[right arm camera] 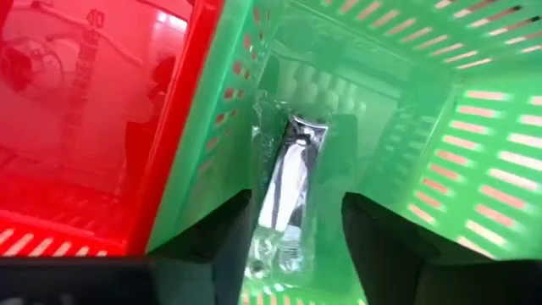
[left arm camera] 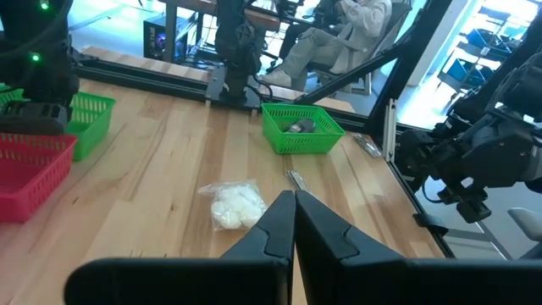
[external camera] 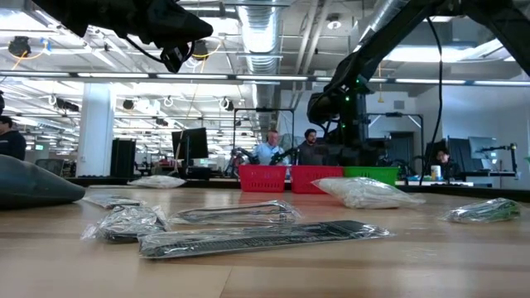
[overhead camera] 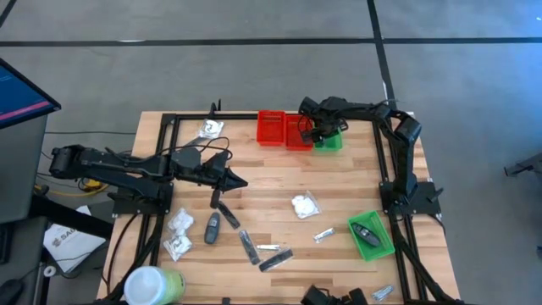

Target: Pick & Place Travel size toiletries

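Observation:
My right gripper [overhead camera: 320, 132] points down into the far green bin [overhead camera: 330, 141] and is open. A silvery item in a clear packet [right arm camera: 288, 182] lies on the bin floor between its fingers [right arm camera: 222, 233], with a gap on each side. My left gripper [overhead camera: 241, 180] hovers shut over the table's left middle with nothing in it. Other toiletries lie flat on the wood: white packets [overhead camera: 305, 205] [overhead camera: 179, 223], dark sticks [overhead camera: 227, 216] [overhead camera: 275, 259], a dark oval [overhead camera: 212, 229] and a small silvery sachet [overhead camera: 323, 235].
Two red bins [overhead camera: 271, 127] [overhead camera: 298, 132] stand left of the far green bin. A second green bin [overhead camera: 370, 235] with a dark item sits near the right edge. A white-and-green tub [overhead camera: 152, 285] stands at the near left corner. A black frame rims the table.

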